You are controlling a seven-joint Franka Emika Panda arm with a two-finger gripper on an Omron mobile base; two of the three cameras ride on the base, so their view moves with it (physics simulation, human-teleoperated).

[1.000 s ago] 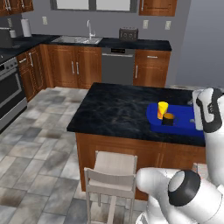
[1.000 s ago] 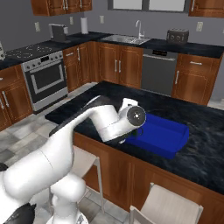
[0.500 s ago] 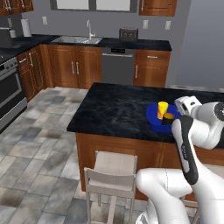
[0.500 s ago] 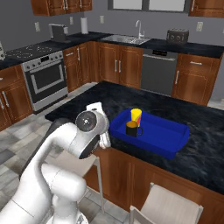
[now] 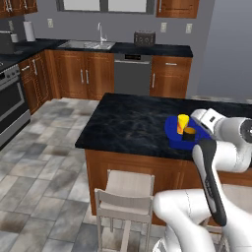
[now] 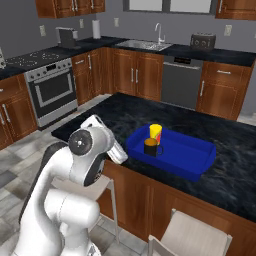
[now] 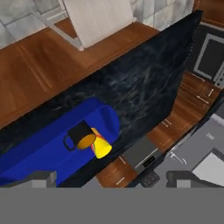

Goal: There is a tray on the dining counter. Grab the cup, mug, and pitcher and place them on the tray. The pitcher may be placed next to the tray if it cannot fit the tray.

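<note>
The tool (image 7: 111, 179) stands wide and empty, above the near edge of the bench (image 6: 125, 112). Just beyond its tips lies the blue tray (image 7: 52, 131), already holding the black mug (image 7: 79, 135) and the yellow cup (image 7: 101, 148), standing side by side at one end. No pitcher is in sight, so I judge the coming move turns on finding it elsewhere, away from this tray.

Kitchen: sink (image 5: 87, 44), stove (image 6: 52, 90), cabinets (image 5: 83, 74)

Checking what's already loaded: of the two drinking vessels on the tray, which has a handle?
The black mug; its handle loop sticks out sideways. The yellow cup beside it is a plain tapered tumbler.
</note>
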